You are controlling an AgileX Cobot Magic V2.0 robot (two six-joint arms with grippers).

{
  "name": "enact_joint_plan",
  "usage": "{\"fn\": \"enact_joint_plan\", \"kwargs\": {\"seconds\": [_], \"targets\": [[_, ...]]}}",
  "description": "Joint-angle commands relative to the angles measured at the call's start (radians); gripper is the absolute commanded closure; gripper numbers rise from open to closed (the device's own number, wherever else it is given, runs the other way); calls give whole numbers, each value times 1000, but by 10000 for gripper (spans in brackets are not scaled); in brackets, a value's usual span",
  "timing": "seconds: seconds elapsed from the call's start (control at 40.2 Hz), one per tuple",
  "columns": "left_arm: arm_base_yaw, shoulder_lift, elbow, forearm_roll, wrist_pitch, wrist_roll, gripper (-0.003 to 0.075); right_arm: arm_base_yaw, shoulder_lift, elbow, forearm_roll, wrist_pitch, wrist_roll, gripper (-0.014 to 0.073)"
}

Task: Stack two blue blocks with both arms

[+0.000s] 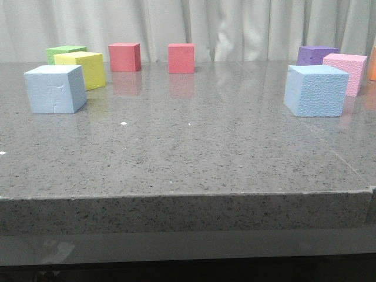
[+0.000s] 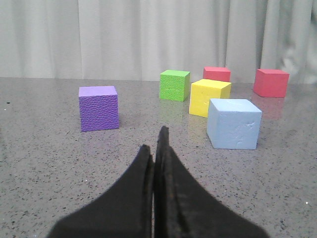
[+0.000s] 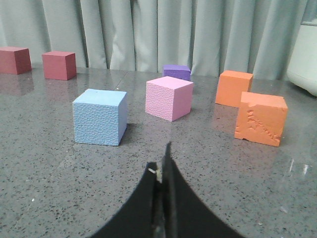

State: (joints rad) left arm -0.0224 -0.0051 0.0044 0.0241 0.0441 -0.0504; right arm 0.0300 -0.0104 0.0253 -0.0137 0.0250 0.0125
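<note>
Across the table (image 1: 188,170), the two blue blocks (image 1: 54,88) (image 1: 315,90) are sitting well apart, one per arm; left gripper (image 2: 154,148) and right gripper (image 3: 162,168) are hanging back, fingers pressed together, holding nothing.

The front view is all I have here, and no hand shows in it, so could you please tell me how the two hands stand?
Observer: The left hand is shut, fingers pressed together, holding nothing.
Operator: Thank you. And the right one?
Observer: The right hand is shut and empty too, with the right blue block ahead of it, untouched.
Operator: Is anything near the left blue block that I cannot see?
Observer: Yes, the left wrist view shows a purple cube standing apart from the left blue block, to the left of it in that view.
</note>
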Motion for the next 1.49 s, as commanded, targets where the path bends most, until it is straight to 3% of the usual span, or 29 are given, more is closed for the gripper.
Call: {"fn": "enact_joint_plan", "kwargs": {"seconds": [0.0,0.697,0.995,1.119,1.468], "targets": [[-7,-18,2,-7,-78,1,739,-2,-19,-3,0,-90,-5,661],[-7,-18,2,-7,-85,1,739,-2,-19,-3,0,-90,-5,661],[-7,-18,-74,-33,-169,-1,739,-2,-19,-59,5,-108,-5,661],[-7,-5,-229,-33,-72,-1,739,-2,-16,-205,5,41,-5,661],[-7,273,-716,-33,406,-1,739,-2,188,-569,5,365,-5,661]]}}
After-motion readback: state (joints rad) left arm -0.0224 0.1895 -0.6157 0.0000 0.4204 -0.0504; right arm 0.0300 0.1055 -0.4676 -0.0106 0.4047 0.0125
